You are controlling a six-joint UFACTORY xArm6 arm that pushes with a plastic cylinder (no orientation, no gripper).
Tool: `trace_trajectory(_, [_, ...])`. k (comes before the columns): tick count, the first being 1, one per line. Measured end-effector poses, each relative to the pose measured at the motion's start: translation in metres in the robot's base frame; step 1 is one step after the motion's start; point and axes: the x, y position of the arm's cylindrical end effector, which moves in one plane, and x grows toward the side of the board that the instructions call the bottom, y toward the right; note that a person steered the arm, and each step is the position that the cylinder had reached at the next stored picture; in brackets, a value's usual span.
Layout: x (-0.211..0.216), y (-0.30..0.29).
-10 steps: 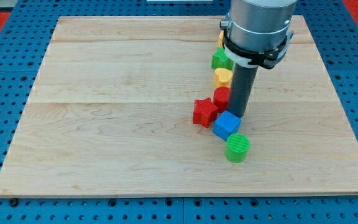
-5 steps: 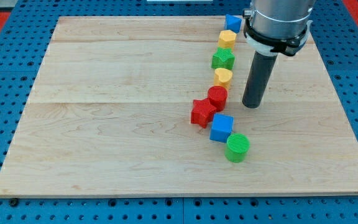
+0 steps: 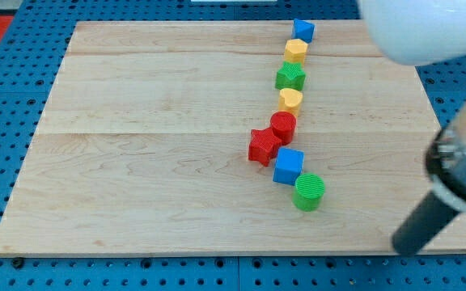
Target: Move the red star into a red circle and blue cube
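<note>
Blurred white arm shell, grey-black collar, straight dark rod (image 3: 427, 225).

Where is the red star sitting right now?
The red star lies right of the board's middle, touching the red circle above-right, with the blue cube just below-right. My tip is far off, by the view's bottom right.

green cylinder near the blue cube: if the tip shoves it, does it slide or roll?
The green cylinder stands on its flat end, so it probably slides rather than rolls. It looks squat, so tipping seems unlikely. It sits close to the blue cube, so a shove toward the view's top-left would likely move both. My tip is well away.
</note>
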Motion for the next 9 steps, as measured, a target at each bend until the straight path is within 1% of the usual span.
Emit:
trace_trajectory(1, [0.000,-0.094])
trace_trajectory(2, [-0.009,-0.189])
trace_trajectory(3, [-0.048,-0.219])
trace_trajectory(4, [-0.088,-0.223])
trace_trajectory(5, [-0.104,-0.227])
trace_trajectory(7, [-0.145,-0.199])
trace_trajectory(8, [-0.151,-0.161])
trace_trajectory(9, [-0.148,-0.137])
